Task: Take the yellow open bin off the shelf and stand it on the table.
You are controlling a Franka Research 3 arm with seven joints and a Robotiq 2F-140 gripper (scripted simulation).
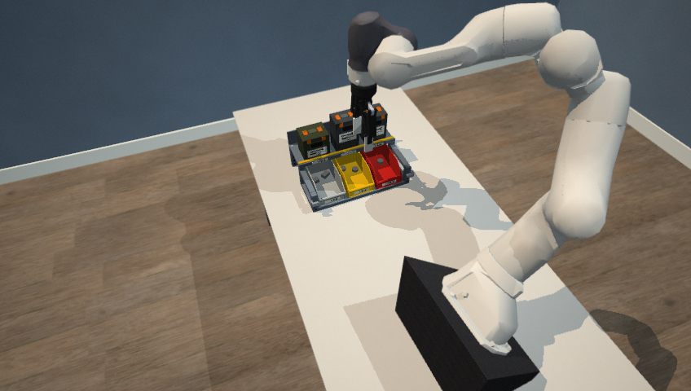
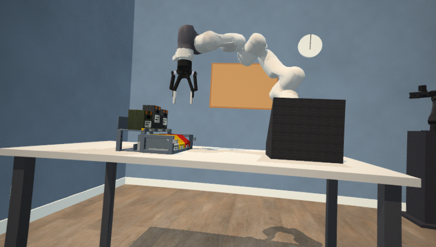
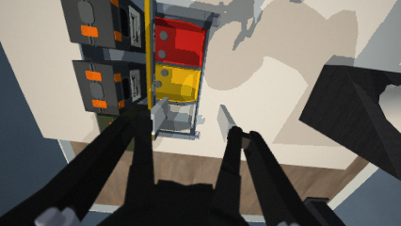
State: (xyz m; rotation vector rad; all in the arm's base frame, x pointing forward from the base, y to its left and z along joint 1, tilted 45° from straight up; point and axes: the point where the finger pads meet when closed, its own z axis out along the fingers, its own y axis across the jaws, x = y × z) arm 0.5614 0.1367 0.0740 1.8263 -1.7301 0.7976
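Hovered high above the shelf point(image 2: 152, 139), jaws part-open and empty. Left the yellow bin point(image 1: 355, 172) on the lower tier between grey bin point(image 1: 325, 184) and red bin point(image 1: 383, 166). Risked nudging either neighbour or spilling parts onto the desk point(image 1: 339, 271) if tilted.

Top view set high, angled down along worktop point(image 1: 339, 271). Exterior set low, side-on, far. Wrist aimed straight down. Shelf point(image 1: 310, 193) shared.

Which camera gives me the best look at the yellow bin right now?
Top view: the yellow bin shows whole, two grey parts inside, between grey and red bins. The wrist view cuts off its back under the yellow rail. The exterior view shows only a thin side strip.
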